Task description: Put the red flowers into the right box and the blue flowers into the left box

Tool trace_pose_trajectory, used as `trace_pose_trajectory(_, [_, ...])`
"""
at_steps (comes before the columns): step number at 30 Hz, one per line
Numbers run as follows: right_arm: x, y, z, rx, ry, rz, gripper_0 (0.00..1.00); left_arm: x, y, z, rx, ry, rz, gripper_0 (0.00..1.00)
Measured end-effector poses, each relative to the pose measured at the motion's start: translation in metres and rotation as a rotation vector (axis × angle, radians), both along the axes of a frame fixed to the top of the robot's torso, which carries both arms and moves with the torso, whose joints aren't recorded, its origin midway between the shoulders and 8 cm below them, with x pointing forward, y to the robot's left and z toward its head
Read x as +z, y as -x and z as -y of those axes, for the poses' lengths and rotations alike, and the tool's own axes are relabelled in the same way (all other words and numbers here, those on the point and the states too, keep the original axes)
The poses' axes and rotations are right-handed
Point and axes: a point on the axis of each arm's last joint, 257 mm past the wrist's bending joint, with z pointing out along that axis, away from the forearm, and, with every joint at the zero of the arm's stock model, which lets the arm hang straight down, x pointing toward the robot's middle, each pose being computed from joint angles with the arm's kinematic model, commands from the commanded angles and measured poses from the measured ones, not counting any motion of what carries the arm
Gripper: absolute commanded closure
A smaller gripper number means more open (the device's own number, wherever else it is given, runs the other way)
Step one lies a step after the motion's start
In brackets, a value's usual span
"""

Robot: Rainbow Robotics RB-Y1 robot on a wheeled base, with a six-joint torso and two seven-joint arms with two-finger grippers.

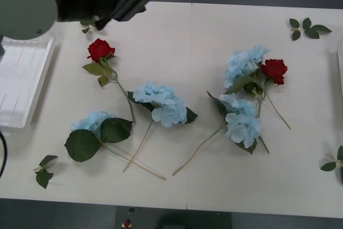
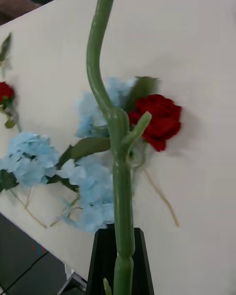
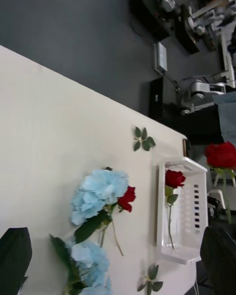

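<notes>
— What's the surface?
— A white table (image 1: 203, 30) with dark floor around it.
— And the counts?
— Four blue flowers (image 1: 161, 104) lie mid-table. Two red flowers (image 1: 101, 49) are there too, heads far, stems trailing near-right. A third lies lengthwise in the right box (image 3: 196, 206). The left box (image 1: 21, 84) sits at the left edge.
— The claws?
— The right gripper (image 2: 119, 233) clamps a rose stem (image 2: 105, 103) that runs straight out. The left gripper (image 3: 117, 236) gapes.

Pale bench (image 1: 203, 186): two red flowers (image 1: 100, 50) and four blue flowers (image 1: 161, 103) lying loose mid-surface, leaf sprigs (image 1: 308, 27) near the corners. Left box (image 1: 21, 81) at left edge, right box (image 3: 183, 211) at the right.
</notes>
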Motion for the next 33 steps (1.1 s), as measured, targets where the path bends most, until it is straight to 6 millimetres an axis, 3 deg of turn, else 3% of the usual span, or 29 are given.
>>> trace_pose_trajectory(8, [-0.024, 0.006, 0.127, -0.31, 0.251, -0.103, 1.0, -0.061, -0.003, -0.106, 0.155, -0.056, -0.141, 0.0])
trace_pose_trajectory(14, [-0.047, 0.018, 0.191, -0.458, 0.429, -0.179, 1.0, -0.1, -0.017, -0.162, 0.216, -0.19, -0.158, 0.0])
trace_pose_trajectory(22, [-0.081, 0.028, 0.225, -0.524, 0.535, -0.24, 1.0, -0.136, -0.039, -0.214, 0.281, -0.264, -0.213, 0.0])
trace_pose_trajectory(31, [-0.125, 0.028, 0.243, -0.564, 0.604, -0.262, 1.0, -0.185, -0.055, -0.214, 0.276, -0.37, -0.304, 0.0])
trace_pose_trajectory(32, [-0.128, 0.026, 0.243, -0.575, 0.594, -0.258, 0.97, -0.19, -0.056, -0.212, 0.275, -0.372, -0.313, 0.0])
trace_pose_trajectory(33, [-0.131, 0.024, 0.241, -0.588, 0.58, -0.253, 0.83, -0.194, -0.057, -0.21, 0.274, -0.374, -0.321, 0.0])
